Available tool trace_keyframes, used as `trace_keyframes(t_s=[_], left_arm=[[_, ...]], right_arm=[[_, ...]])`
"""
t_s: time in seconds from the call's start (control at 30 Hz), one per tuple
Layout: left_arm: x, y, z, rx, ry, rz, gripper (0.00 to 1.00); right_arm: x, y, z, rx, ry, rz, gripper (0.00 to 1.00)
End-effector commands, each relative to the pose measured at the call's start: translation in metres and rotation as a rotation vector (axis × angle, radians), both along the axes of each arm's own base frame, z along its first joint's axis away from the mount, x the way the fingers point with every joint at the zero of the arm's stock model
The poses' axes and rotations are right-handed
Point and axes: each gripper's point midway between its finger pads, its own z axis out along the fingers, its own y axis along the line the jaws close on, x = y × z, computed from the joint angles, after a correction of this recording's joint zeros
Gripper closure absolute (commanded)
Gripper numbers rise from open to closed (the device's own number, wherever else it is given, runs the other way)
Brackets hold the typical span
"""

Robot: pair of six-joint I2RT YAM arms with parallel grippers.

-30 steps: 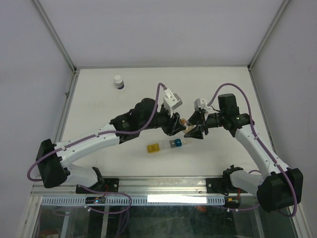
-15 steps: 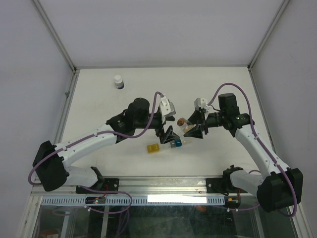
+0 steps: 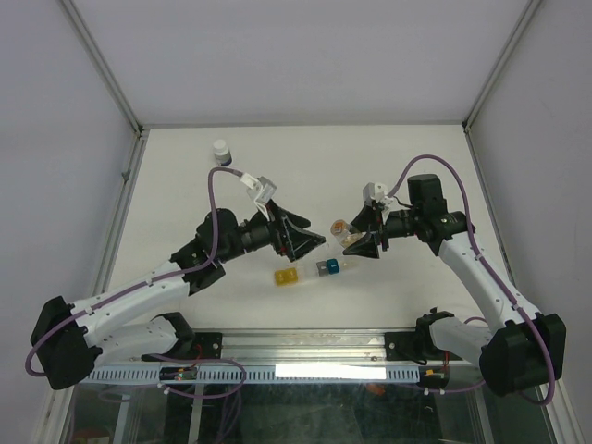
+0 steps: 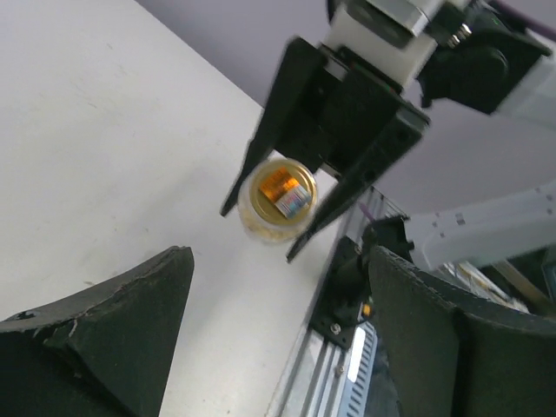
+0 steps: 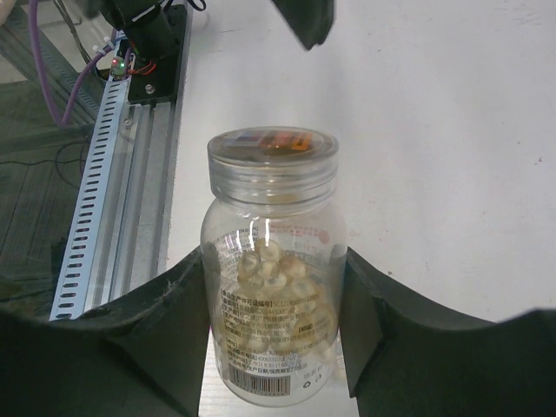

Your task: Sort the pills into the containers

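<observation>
1. White-capped bottle (image 3: 220, 151): stands at 11 o'clock on the table (image 3: 416, 166), well apart from both arms. It is not part of the work.
2. Left gripper (image 3: 307, 237): jaws stand apart with nothing between them. In its wrist view the fingers (image 4: 113, 339) frame the vial's lid (image 4: 278, 196) head-on but do not touch it.
3. Containers (image 3: 310, 271): the strip lies flat at 6 o'clock of table centre, yellow cube to the left, blue past a clear one, clear ones to the right. It lies at 7 o'clock from the vial, near but not under it.
4. Vial (image 5: 274, 295): clamped round its body by the right gripper (image 3: 363, 236). The pills (image 5: 276, 276) fill the lower part. The lid appears still on.
5. Judgement: the step in hand is uncapping.
   - Bring the left jaws in along the vial's axis.
   - Centre the lid between the pads and close on the lid only, not the neck.
   - Keep the right clamp firm and the mouth tilted up while twisting, or pills may scatter.
   - Only then move the mouth over one cube and tip slowly.
</observation>
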Motion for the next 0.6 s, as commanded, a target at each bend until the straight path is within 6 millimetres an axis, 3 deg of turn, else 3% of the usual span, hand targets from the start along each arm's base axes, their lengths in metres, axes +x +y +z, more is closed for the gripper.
trace_keyframes(t_s=[0.0, 0.13, 0.4, 0.57], left_arm=[[0.031, -0.002, 0.036, -0.042, 0.099, 0.209, 0.19], [0.032, -0.023, 0.027, 0.124, 0.082, 0.263, 0.18], [0.042, -0.046, 0.024, 0.254, 0.06, 0.273, 0.18], [0.038, -0.057, 0.02, 0.284, 0.06, 0.222, 0.28]], right_arm=[[0.004, 0.002, 0.016, 0.032, -0.067, 0.009, 1.0], [0.004, 0.002, 0.016, 0.032, -0.068, 0.009, 1.0], [0.004, 0.002, 0.016, 0.032, -0.067, 0.01, 1.0], [0.004, 0.002, 0.015, 0.031, -0.067, 0.008, 1.0]])
